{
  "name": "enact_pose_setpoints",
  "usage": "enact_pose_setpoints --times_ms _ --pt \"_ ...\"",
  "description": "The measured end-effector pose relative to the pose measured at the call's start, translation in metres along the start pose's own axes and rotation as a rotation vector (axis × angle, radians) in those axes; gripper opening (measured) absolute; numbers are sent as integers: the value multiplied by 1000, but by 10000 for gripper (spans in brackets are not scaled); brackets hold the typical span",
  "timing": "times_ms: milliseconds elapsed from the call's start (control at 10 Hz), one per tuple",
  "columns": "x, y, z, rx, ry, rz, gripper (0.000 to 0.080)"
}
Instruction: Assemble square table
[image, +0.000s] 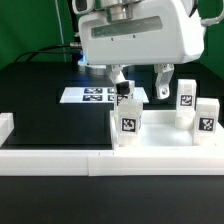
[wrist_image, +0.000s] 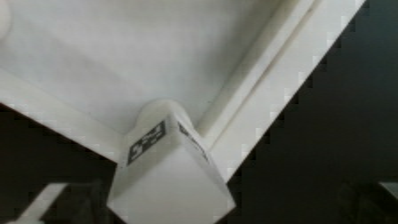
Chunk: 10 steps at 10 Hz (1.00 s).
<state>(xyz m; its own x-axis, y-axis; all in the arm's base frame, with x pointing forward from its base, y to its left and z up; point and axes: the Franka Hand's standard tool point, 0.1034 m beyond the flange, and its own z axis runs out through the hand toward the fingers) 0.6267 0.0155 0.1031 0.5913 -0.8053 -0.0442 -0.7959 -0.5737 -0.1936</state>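
In the exterior view, the gripper (image: 142, 86) is seen hanging from the large white wrist housing above the table, its two white fingers (image: 120, 84) spread wide apart with nothing clasped between them. Just below and between the fingers a white block leg (image: 127, 121) is stood upright with a black-and-white tag on its face; whether a fingertip is touching its top cannot be told. Two further legs (image: 186, 96) are stood toward the exterior view's right, near the low white border wall (image: 60, 154) that is laid along the front. The marker board (image: 98, 95) is laid flat on the black table (image: 40, 90) behind the gripper. In the wrist view, one tagged leg (wrist_image: 166, 165) is shown close up, tilted in the picture, beside a long white ridged edge (wrist_image: 267, 90) and a broad pale surface (wrist_image: 125, 50), possibly the square slab. Parts of both fingers are made out here, at the bottom left and right.
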Motion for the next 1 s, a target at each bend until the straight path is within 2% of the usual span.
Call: enact_pose_setpoints --times_ms 400,500,600,800,1000 --pt "0 1 2 -4 -2 -11 649" --pt "1 4 6 -45 -24 -165 649" --pt "3 6 12 -64 -49 -233 649" --pt "4 14 29 -86 -59 -253 649" --pt "0 16 49 -96 -31 -250 649"
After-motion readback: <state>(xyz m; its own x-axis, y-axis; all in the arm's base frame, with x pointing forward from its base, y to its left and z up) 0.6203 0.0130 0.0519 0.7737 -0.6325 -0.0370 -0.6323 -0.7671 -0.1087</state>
